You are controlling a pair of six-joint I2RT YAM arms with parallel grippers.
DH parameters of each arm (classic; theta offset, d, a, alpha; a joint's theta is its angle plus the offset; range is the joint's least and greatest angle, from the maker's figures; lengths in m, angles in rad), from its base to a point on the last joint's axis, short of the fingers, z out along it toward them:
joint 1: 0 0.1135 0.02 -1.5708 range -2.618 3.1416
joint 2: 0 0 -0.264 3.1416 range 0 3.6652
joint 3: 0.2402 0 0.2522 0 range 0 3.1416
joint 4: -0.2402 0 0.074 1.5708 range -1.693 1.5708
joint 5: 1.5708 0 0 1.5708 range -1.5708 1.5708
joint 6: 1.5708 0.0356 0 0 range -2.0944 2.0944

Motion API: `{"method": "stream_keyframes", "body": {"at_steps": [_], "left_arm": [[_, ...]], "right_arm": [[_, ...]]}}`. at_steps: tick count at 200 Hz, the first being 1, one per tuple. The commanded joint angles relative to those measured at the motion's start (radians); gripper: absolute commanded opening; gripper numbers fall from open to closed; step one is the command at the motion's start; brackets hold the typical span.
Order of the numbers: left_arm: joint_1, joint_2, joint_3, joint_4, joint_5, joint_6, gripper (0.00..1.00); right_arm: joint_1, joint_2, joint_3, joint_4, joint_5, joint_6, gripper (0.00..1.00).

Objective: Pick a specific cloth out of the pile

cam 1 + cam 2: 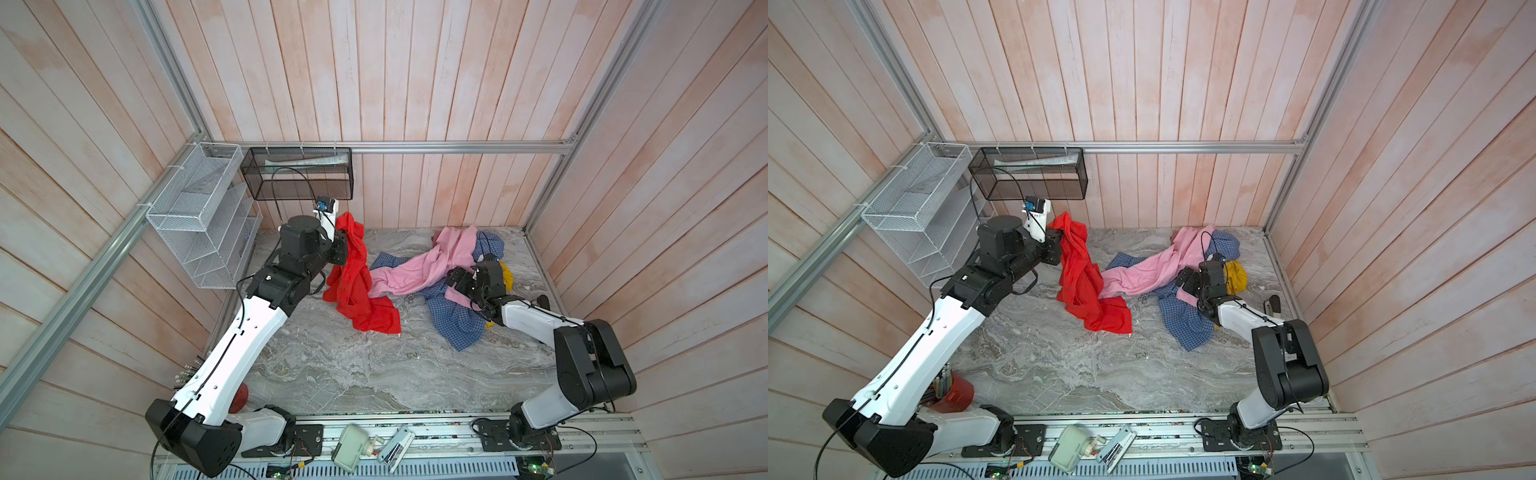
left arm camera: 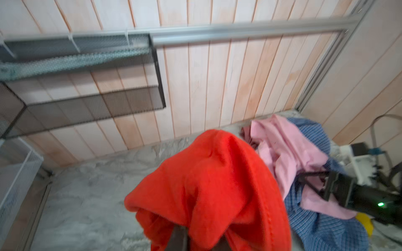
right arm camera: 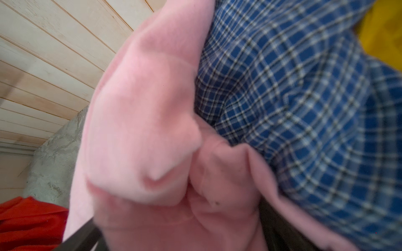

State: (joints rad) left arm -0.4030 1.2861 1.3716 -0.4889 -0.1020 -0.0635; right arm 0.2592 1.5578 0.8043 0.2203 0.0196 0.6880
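Left wrist view: cloth [image 2: 213, 184] drapes over left tool [image 2: 180, 240], jaws hidden. In both top views the tool pinches the cloth narrow, raised far left. Cloth hangs, long axis far-to-near, tail on surface [image 1: 332, 365], touching pink sleeve [image 1: 386, 282] at its right. Right tool [image 1: 459, 282] sits in pile [image 1: 453, 320]; grip unclear. Judgement: pull left, away from pile.

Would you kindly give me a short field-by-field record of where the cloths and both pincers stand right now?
red cloth: top end raised, lower end trailing on the table
left pincer: shut on red cloth
pile: pink garment over checked shirt, yellow garment at its edge
right pincer: buried in pink garment, grip unclear
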Motion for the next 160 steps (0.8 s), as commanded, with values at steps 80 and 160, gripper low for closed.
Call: {"method": "stream_keyframes", "body": {"at_steps": [80, 160], "left_arm": [[0.144, -0.022, -0.244, -0.112, -0.198, -0.059, 0.07], [0.224, -0.094, -0.235, -0.016, 0.068, -0.034, 0.09]], "right_arm": [[0.113, -0.108, 0.070, -0.081, 0.129, -0.125, 0.97], [0.209, -0.174, 0.167, -0.057, 0.205, -0.303, 0.97]]}}
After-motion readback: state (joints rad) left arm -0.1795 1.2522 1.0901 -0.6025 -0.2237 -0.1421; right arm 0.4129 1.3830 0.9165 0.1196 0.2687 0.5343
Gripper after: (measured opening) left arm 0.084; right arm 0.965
